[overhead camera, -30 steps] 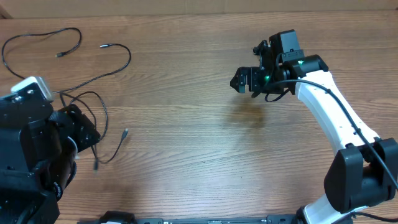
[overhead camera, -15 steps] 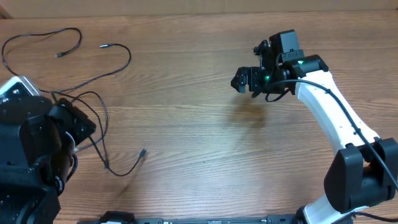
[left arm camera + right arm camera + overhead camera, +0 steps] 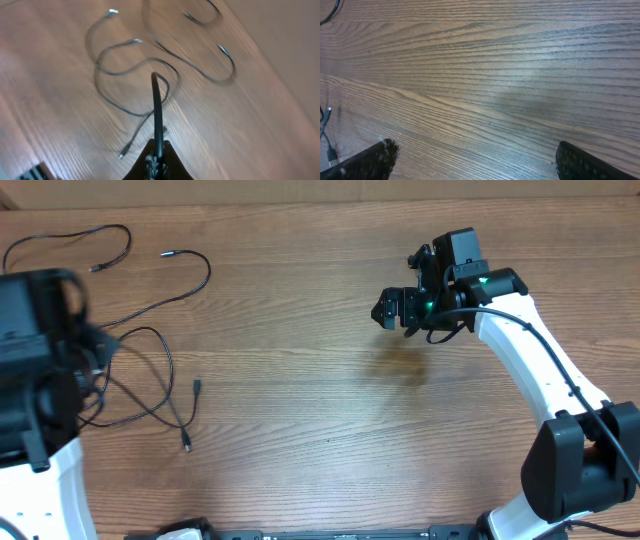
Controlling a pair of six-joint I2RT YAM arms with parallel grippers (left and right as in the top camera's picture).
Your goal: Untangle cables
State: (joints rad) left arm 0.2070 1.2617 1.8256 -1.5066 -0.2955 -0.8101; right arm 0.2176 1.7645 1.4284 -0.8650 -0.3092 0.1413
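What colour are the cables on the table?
Black cables, with small silvery plug tips; the overhead view shows it best.

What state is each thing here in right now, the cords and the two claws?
cables, loosely looped and crossing one another on the table, one strand raised off it.
left gripper, shut on that raised strand.
right gripper, open, holding nothing, above bare wood.

Black cables (image 3: 146, 330) with silvery tips, a brown table (image 3: 300, 400) with streaky wood grain, and a white right arm (image 3: 515, 350) with black joints.
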